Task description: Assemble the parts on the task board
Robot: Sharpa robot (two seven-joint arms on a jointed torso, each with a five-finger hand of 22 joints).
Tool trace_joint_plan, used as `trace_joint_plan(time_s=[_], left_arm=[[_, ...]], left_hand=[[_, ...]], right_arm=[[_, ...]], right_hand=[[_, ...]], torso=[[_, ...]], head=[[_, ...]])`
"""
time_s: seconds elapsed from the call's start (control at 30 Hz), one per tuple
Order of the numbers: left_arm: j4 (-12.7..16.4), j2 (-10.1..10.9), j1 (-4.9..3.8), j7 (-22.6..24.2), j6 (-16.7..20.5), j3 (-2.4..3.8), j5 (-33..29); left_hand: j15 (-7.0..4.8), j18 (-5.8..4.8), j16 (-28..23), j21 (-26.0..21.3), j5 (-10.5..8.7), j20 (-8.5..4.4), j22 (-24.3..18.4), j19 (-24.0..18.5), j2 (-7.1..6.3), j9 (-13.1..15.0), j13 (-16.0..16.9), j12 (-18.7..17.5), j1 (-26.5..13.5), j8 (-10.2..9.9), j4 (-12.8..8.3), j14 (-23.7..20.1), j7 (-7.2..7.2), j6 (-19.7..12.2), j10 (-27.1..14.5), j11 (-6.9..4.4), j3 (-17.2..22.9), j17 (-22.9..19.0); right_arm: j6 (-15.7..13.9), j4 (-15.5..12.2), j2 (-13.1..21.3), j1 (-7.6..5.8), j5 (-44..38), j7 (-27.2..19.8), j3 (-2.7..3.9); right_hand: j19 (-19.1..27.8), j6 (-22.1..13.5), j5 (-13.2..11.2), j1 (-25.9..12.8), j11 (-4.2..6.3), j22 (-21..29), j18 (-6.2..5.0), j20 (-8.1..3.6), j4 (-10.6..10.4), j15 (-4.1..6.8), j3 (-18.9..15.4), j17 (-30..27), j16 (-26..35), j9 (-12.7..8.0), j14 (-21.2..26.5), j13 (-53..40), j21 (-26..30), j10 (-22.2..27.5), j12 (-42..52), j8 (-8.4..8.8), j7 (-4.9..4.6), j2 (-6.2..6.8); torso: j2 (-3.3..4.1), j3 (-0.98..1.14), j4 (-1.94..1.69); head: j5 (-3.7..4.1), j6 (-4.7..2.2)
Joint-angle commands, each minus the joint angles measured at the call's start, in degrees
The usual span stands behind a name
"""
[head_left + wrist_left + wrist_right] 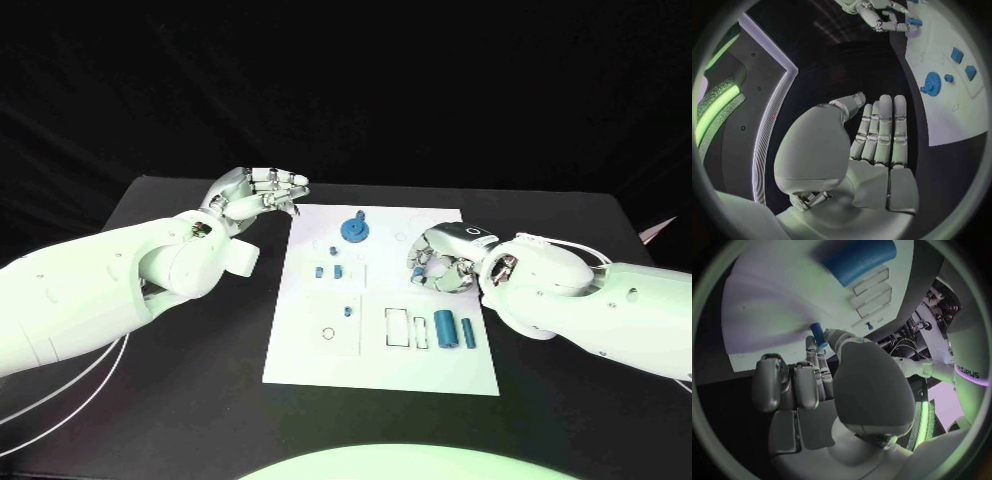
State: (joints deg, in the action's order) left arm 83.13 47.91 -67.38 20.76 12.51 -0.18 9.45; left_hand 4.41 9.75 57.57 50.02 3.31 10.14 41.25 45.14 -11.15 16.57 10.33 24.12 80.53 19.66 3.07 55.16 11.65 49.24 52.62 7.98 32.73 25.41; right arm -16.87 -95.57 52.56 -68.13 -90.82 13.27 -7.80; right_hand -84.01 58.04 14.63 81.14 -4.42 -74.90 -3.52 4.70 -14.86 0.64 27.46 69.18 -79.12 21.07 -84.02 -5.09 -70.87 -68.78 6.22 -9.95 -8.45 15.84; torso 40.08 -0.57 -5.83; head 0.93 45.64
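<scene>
The white task board lies mid-table. On it are a blue gear near the far end, small blue pieces at the left-centre, and two blue cylinders beside rectangular slots at the right. My right hand hovers over the board's right edge, pinching a small blue peg between thumb and finger. My left hand hangs over the black table off the board's far left corner; its fingers are stretched out side by side and hold nothing. The gear also appears in the left wrist view.
Black table surrounds the board on all sides. Thin white cables trail from my left arm over the table's near left. A large blue cylinder lies on the board just nearer to me than my right hand.
</scene>
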Motion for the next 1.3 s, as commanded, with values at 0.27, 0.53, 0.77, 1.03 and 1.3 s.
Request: trace_joint_plan(time_s=[0.27,0.53,0.77,1.03,1.3], left_arm=[[0.13,0.00,-0.01,0.29,-0.80,0.05,-0.15],[0.15,0.05,-0.01,0.27,-0.74,0.05,-0.15],[0.16,0.06,-0.01,0.29,-0.73,0.05,-0.15],[0.11,0.07,-0.01,0.29,-0.71,0.05,-0.15],[-0.09,-0.04,-0.01,0.32,-0.66,0.05,-0.15]], left_hand=[[-0.14,0.68,-0.24,-0.36,0.11,0.01,-0.06,-0.25,0.33,0.09,-0.03,0.33,0.12,0.31,-0.02,-0.40,-0.12,-0.40,-0.39,0.19,-0.16,-0.09],[-0.14,0.68,-0.24,-0.36,0.11,0.01,-0.06,-0.25,0.33,0.09,-0.03,0.33,0.12,0.31,-0.02,-0.40,-0.12,-0.40,-0.39,0.19,-0.16,-0.09],[-0.15,0.69,-0.26,-0.40,0.12,0.01,-0.07,-0.22,0.39,0.11,-0.02,0.40,0.20,0.41,-0.08,-0.41,-0.13,-0.41,-0.43,0.19,-0.16,-0.10],[-0.15,0.69,-0.26,-0.40,0.12,0.01,-0.07,-0.22,0.39,0.11,-0.02,0.40,0.20,0.41,-0.08,-0.41,-0.13,-0.41,-0.43,0.19,-0.16,-0.10],[-0.15,0.69,-0.26,-0.40,0.12,0.01,-0.07,-0.22,0.39,0.11,-0.02,0.40,0.20,0.41,-0.08,-0.41,-0.13,-0.41,-0.43,0.19,-0.16,-0.10]], right_arm=[[0.54,-0.19,0.00,0.06,-1.33,0.64,0.00],[0.82,-0.29,0.02,0.07,-1.80,0.61,0.00],[-1.71,-0.63,0.00,0.18,-1.69,0.01,0.00],[-4.53,-0.82,0.15,0.21,-1.75,0.01,0.00],[-5.72,-2.85,1.43,-0.30,-1.34,0.12,0.09]], right_hand=[[-2.69,0.44,-0.08,-0.26,0.65,-7.90,0.38,-0.08,1.26,0.32,1.59,0.45,-0.48,0.30,-2.16,-0.88,-2.02,-2.31,0.77,-0.20,0.75,-0.72],[-3.11,2.38,-0.16,0.93,1.50,-8.93,0.75,-0.66,4.30,1.01,4.15,1.15,-1.00,1.13,-2.33,-2.07,-4.13,-4.48,1.44,-1.38,1.47,-2.41],[-3.58,4.68,-0.15,0.76,2.47,-10.14,1.20,-1.35,6.91,1.80,6.13,2.25,-1.67,2.61,-2.57,-3.40,-6.68,-6.98,2.20,-3.35,2.40,-4.34],[-3.81,4.83,-0.09,-0.04,2.83,-10.78,1.44,-1.70,8.60,2.11,7.79,3.11,-2.19,3.78,-2.76,-4.28,-7.99,-8.14,2.35,-4.44,2.69,-5.07],[-3.87,4.80,-0.11,-0.48,2.86,-10.97,1.51,-1.77,9.26,2.14,8.42,3.25,-2.30,4.22,-2.79,-4.60,-8.36,-8.40,2.29,-4.80,2.71,-5.06]], torso=[[-0.02,0.00,-0.03],[0.01,-0.01,0.00],[-0.02,0.01,-0.01],[-0.03,-0.02,0.00],[-0.13,-0.04,0.05]], head=[[-0.03,0.07],[-0.02,0.10],[0.06,0.19],[0.04,0.20],[0.05,0.01]])
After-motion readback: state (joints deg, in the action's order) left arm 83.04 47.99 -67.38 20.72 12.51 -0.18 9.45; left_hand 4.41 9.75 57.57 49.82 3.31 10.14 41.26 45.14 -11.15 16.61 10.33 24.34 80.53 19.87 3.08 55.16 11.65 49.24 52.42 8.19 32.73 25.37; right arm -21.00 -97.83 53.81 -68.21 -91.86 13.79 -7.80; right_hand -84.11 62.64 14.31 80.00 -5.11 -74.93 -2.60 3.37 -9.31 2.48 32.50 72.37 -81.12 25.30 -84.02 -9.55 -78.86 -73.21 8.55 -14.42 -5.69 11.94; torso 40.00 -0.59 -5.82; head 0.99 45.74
